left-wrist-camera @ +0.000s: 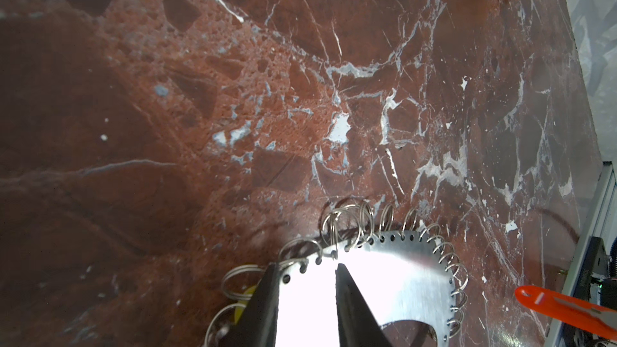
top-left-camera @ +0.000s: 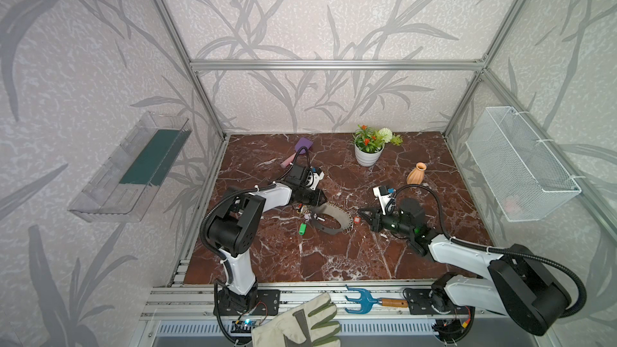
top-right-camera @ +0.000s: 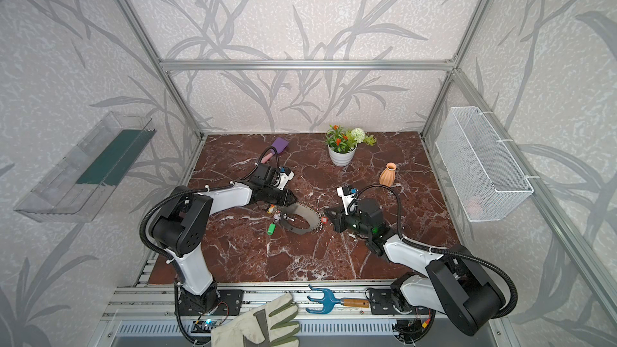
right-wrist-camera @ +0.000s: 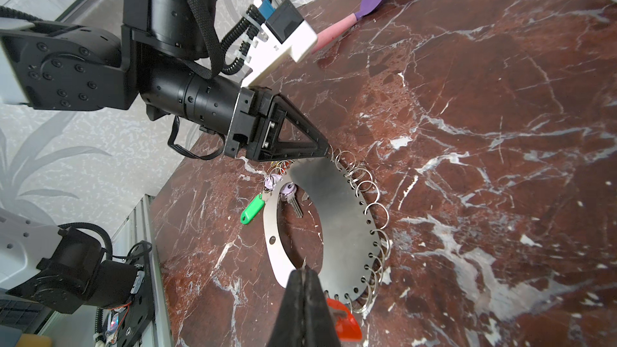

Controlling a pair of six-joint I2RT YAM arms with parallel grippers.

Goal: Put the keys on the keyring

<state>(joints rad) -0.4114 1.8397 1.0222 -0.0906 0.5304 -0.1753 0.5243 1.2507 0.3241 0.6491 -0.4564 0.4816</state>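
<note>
The keyring (top-left-camera: 335, 216) (right-wrist-camera: 344, 228), a grey C-shaped band fringed with silver rings, lies mid-table. My left gripper (left-wrist-camera: 305, 267) (top-left-camera: 326, 200) is open over its far end, and the band's bright face fills the gap. By that end hang a green key (right-wrist-camera: 252, 214), lilac keys (right-wrist-camera: 287, 190) and a yellow key (left-wrist-camera: 245, 298). My right gripper (right-wrist-camera: 303, 270) (top-left-camera: 360, 211) is shut, its tips at the band's near ringed edge. A red key (right-wrist-camera: 345, 322) (top-left-camera: 356, 219) sits just beside those fingers. I cannot tell whether they hold it.
At the back stand a potted plant (top-left-camera: 369, 151) and an orange vase (top-left-camera: 416, 174), and a purple spatula (top-left-camera: 302, 148) lies there. A wire basket (top-left-camera: 521, 168) hangs on the right wall and a clear bin (top-left-camera: 130, 168) on the left. A glove (top-left-camera: 300, 325) and a blue hand rake (top-left-camera: 367, 300) lie on the front rail.
</note>
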